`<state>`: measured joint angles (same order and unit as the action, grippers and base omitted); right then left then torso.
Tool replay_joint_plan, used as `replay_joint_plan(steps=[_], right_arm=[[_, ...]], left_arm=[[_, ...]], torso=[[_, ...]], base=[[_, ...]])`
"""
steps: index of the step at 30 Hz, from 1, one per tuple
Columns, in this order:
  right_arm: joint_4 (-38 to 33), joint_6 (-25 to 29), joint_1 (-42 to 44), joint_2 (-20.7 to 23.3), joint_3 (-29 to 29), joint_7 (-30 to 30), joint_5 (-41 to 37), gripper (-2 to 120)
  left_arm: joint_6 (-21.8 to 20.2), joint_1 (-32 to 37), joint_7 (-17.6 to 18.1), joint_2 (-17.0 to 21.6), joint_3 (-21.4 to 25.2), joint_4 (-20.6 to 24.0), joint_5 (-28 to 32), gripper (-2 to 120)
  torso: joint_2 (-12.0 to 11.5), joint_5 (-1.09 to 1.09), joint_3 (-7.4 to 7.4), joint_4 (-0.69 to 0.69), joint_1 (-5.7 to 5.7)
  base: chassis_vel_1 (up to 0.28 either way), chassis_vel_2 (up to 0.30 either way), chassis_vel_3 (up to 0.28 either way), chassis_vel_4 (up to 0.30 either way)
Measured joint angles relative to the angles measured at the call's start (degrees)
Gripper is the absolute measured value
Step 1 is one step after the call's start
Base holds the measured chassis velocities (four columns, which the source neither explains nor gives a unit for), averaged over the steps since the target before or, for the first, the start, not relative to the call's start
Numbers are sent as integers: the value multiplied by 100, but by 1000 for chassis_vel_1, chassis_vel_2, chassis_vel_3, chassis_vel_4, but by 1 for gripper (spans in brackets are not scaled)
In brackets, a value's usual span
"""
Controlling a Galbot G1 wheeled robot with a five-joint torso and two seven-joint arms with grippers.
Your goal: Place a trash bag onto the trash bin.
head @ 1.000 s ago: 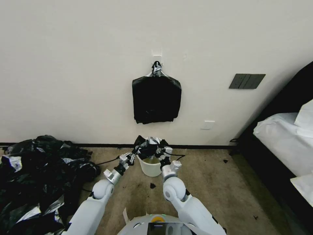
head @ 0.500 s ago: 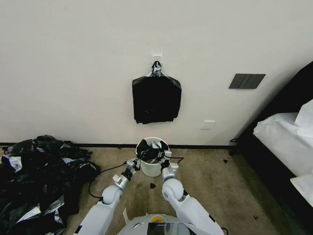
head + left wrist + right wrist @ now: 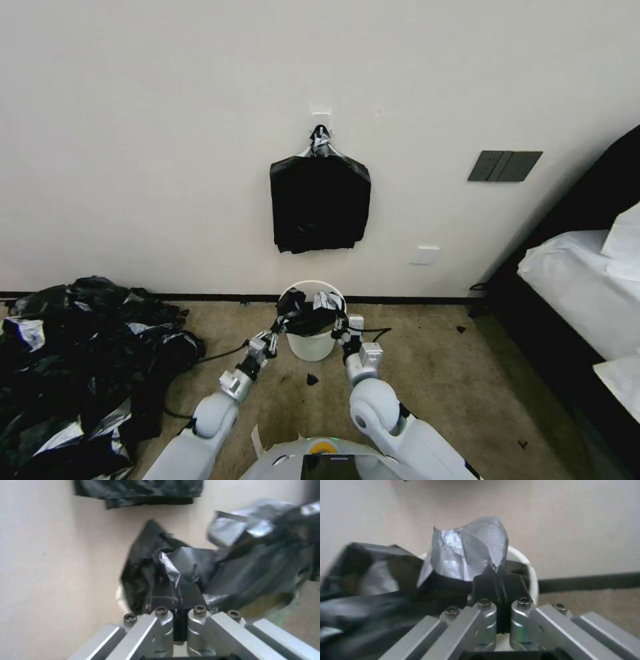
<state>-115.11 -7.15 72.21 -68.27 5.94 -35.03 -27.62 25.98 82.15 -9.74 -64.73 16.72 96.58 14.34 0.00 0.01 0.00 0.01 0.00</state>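
My 2 claws pinch the trash bag [image 3: 308, 319] across the mouth of the trash bin [image 3: 310, 345] by the wall: my left gripper [image 3: 275, 328] clamps its left edge, my right gripper [image 3: 340, 323] clamps its right edge, film sagging between them.

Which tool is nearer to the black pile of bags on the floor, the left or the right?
Left. The left tool grips the trash bag at the bin's side facing the pile; the right tool grips it at the far side.
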Motion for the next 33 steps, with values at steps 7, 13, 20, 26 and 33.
replay_joint_plan(steps=[7,13,20,26,33], right_arm=[[-125,-163,170,63,60,-155,-32,0],[-113,-373,304,59,154,-380,56,0],[-370,-736,654,232,145,-611,188,0],[-8,-800,660,193,118,-568,314,0],[835,-523,328,-96,40,-319,715,0]], left_arm=[[-455,383,903,18,-46,443,-26,0],[-708,491,1250,-102,-103,484,-104,0],[-811,634,1469,-222,-114,534,-333,0],[-832,502,1606,-464,-186,285,-452,0],[-871,284,1652,-768,-238,-96,-473,0]], torso=[[0,0,0,0,0],[0,0,0,-1,0],[0,0,0,-1,0],[0,0,0,-1,0],[0,-1,0,-1,0]], base=[[0,0,0,0],[0,0,0,0],[0,0,0,0],[0,0,0,0],[0,0,0,0]])
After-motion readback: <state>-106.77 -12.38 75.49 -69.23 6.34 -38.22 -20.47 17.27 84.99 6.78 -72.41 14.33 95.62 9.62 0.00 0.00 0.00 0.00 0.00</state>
